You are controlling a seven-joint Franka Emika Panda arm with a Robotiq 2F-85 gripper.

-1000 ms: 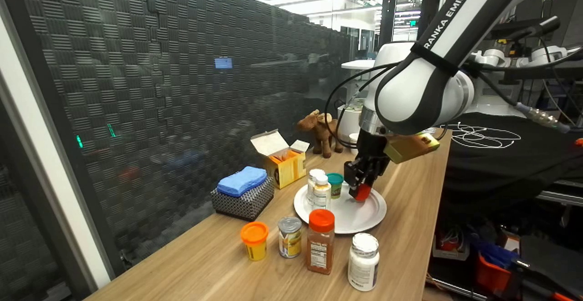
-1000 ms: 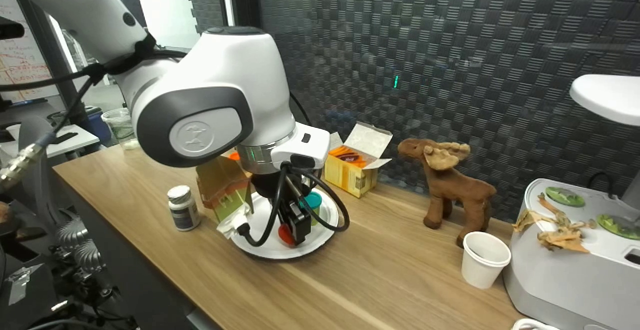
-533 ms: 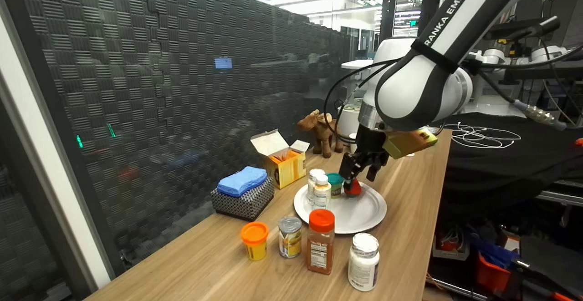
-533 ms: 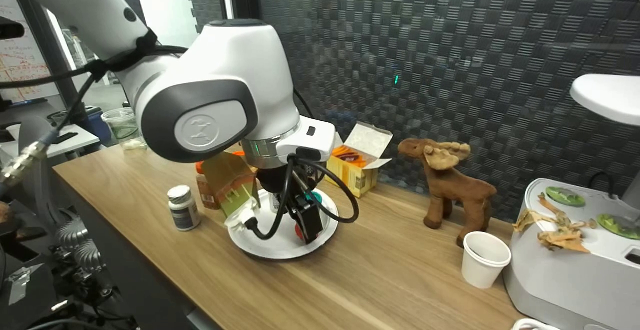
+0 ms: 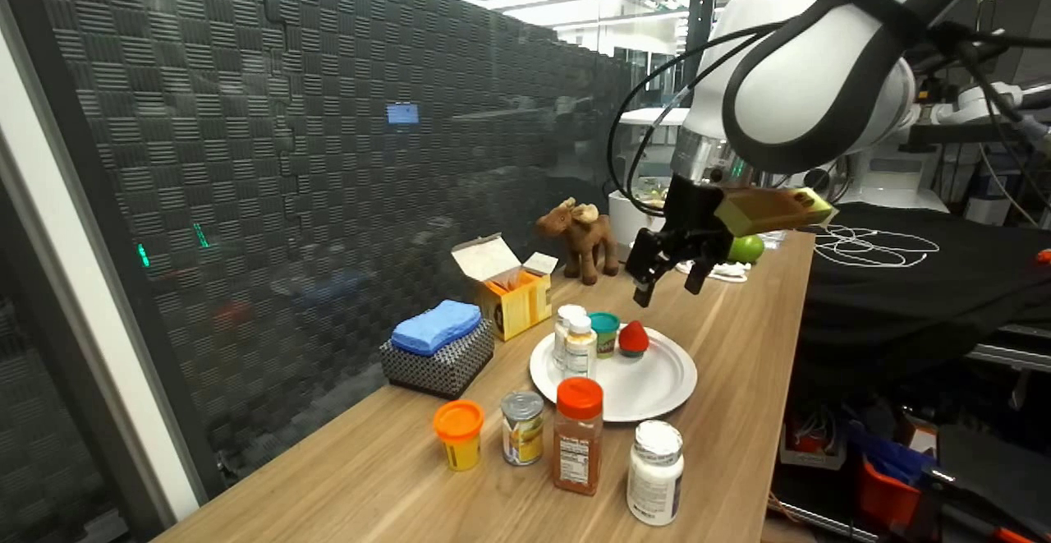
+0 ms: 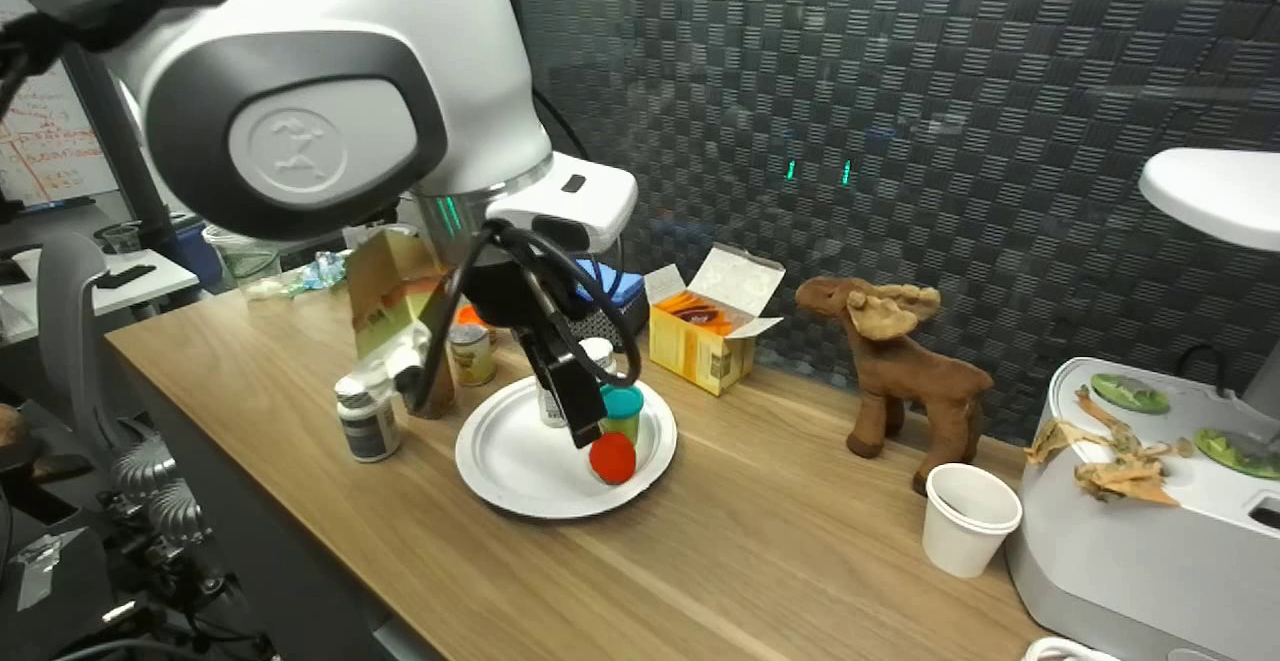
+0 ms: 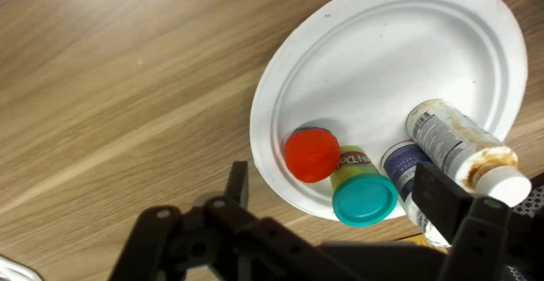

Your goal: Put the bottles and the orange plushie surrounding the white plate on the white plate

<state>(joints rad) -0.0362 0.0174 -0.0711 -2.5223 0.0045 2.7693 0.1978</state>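
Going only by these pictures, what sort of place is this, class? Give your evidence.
Probably a robotics lab: a robot arm, dark foam-like panels alongside, and, in an exterior view, a whiteboard with red writing.

In an exterior view, two pill bottles (image 5: 580, 352), a Play-Doh tub (image 5: 603, 333) and the plushie (image 5: 633, 336) sit left to right on the plate (image 5: 647, 387). In front stand a second tub (image 5: 461, 436), a can (image 5: 523, 434), a spice jar (image 5: 578, 444) and a third bottle (image 5: 655, 477); a toy moose (image 5: 585, 241) is behind.
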